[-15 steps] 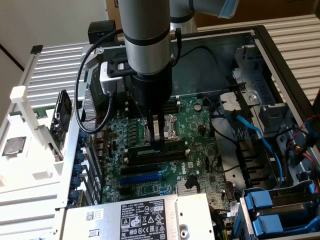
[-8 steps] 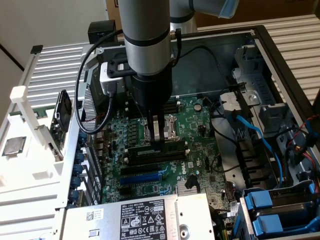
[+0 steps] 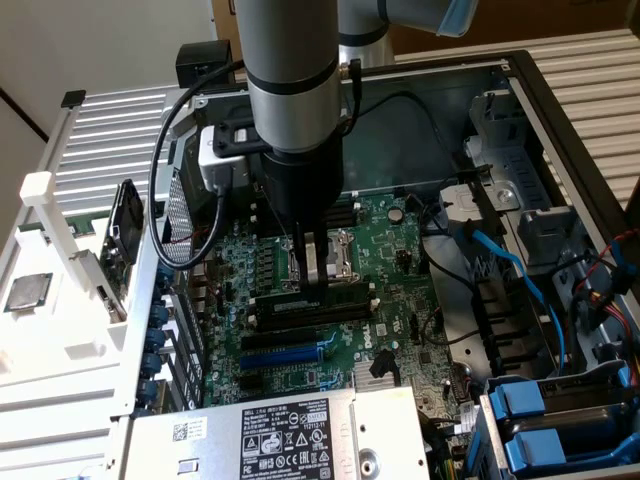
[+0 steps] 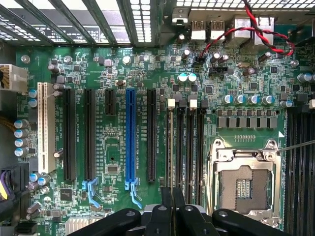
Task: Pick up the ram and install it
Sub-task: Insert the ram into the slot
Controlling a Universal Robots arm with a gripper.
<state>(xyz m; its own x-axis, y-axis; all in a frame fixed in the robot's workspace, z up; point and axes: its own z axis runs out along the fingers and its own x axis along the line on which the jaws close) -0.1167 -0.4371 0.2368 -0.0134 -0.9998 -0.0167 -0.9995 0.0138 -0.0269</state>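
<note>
Open computer case (image 3: 520, 90), motherboard (image 3: 395, 260) lying flat inside. Arm (image 3: 295, 80) comes down from the top centre of the exterior frame.

End effector (image 3: 315, 290) low over the board, at frame centre. Tips at or just above the long black memory slots (image 3: 300, 312); contact cannot be told. CPU socket (image 3: 340, 255) just behind the tips, blue expansion slot (image 3: 285, 355) nearer the frame bottom.

Wrist view: the two dark fingers (image 4: 166, 206) are pressed together, with only a hairline between them. They line up with the memory slot nearest the blue slot, on the side away from the socket. Whether anything thin sits in that hairline cannot be told. A white slot (image 4: 46, 128) sits well beyond the blue one. A red-and-black twisted wire (image 4: 256, 27) loops near the rear ports.

Ram (image 3: 62, 227): a narrow green strip near the centre of the exterior frame, standing in the memory slot under the fingertips. It is right at the tips of the end effector. Too small to confirm label or chips, so the identification is tentative.

Grey box with a printed label (image 3: 270, 440) at bottom centre, blue cables (image 3: 510, 270) at right
</note>
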